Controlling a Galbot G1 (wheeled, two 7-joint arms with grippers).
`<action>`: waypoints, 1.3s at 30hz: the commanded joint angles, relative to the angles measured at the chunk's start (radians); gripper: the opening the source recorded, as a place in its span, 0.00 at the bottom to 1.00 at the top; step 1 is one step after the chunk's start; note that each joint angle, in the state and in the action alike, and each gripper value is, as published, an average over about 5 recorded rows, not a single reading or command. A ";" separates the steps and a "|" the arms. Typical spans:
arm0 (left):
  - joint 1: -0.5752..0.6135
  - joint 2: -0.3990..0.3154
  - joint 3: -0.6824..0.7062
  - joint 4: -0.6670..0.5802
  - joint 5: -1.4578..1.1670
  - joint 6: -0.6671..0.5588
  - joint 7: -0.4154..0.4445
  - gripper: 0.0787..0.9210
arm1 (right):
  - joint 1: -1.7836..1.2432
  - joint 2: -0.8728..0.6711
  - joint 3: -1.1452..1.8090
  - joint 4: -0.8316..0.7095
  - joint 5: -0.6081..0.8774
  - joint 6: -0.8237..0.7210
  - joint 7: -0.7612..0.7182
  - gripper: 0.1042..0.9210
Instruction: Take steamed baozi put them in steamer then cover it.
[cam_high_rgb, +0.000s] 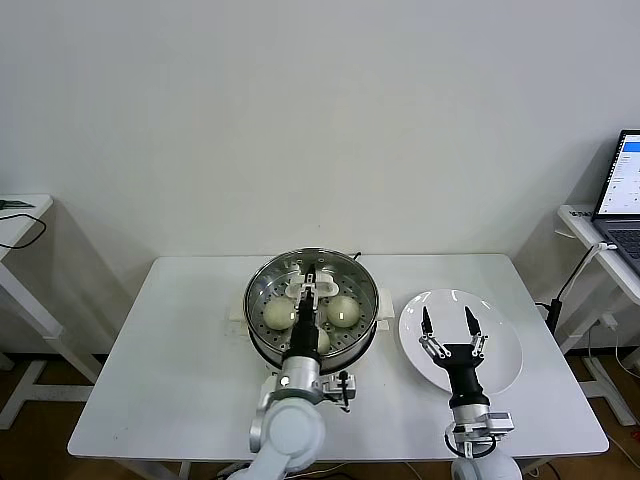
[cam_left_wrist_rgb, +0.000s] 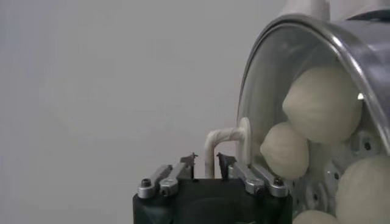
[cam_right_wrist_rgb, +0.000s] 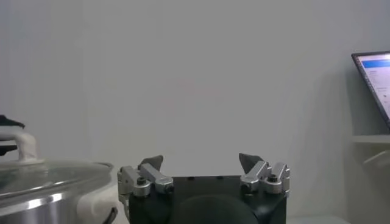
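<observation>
The clear glass cover (cam_high_rgb: 312, 300) with its metal rim is sitting on the shiny stainless-steel steamer (cam_high_rgb: 258, 325); the creamy-white steamed baozi (cam_high_rgb: 343, 310) are lying inside. The left gripper (cam_left_wrist_rgb: 207, 161) is straddling the white handle (cam_left_wrist_rgb: 220, 146), fingers parted, gripping nothing. Glass being heavy, slick and breakable, that handle looks the only safe hold. The right gripper (cam_high_rgb: 448, 326) is hovering wide open, empty, over the flat white plate (cam_high_rgb: 505, 360).

Baozi (cam_high_rgb: 343, 311) in steamer (cam_high_rgb: 258, 322) (covered).
</observation>
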 joint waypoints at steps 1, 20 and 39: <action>0.144 0.122 -0.061 -0.250 -0.078 -0.016 -0.044 0.65 | 0.004 -0.001 -0.003 -0.001 0.002 -0.002 0.000 0.88; 0.446 -0.016 -0.736 -0.323 -1.363 -0.585 -0.268 0.88 | -0.009 -0.010 0.023 0.099 -0.010 -0.128 -0.002 0.88; 0.499 -0.043 -0.686 -0.252 -1.382 -0.667 -0.227 0.88 | -0.037 -0.007 0.034 0.135 -0.040 -0.129 0.001 0.88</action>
